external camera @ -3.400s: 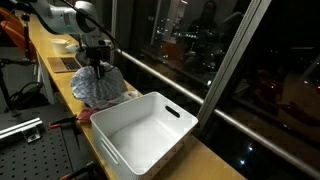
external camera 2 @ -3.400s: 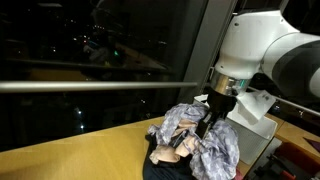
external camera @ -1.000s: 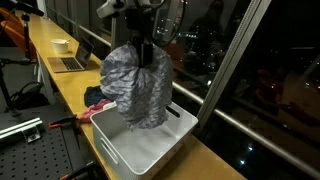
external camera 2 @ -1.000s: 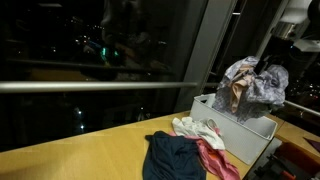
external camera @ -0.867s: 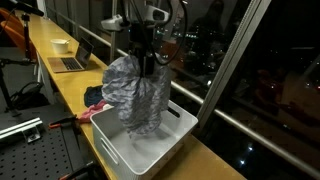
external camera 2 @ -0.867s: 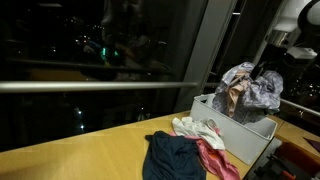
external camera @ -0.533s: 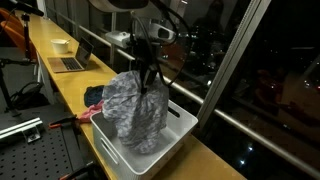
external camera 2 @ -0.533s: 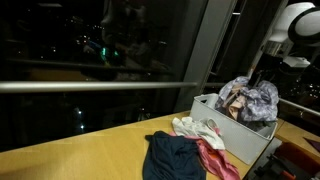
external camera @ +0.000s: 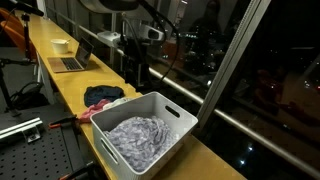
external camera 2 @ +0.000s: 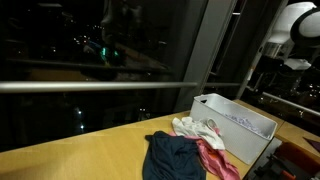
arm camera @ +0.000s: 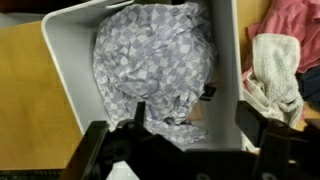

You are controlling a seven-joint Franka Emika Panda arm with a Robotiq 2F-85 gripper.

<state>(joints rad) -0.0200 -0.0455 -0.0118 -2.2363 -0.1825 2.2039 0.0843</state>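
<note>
Dropped since a second ago, the grey patterned cloth (external camera: 137,135) lies inside the white plastic bin (external camera: 172,110); the end effector (arm camera: 188,132) hangs above, jaws wide and empty

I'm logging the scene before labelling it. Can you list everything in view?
patterned cloth: one, grey and white, crumpled inside the bin
bin: one, white, on the table by the window
dark garment: one, navy, on the table beside the bin
pink garment: one, against the dark garment
white cloth: one, next to the bin wall
laptop: one, open, far end of the table
cup: one, white, behind the laptop
table: one, yellow wood
gripper: one, black, open above the bin
</note>
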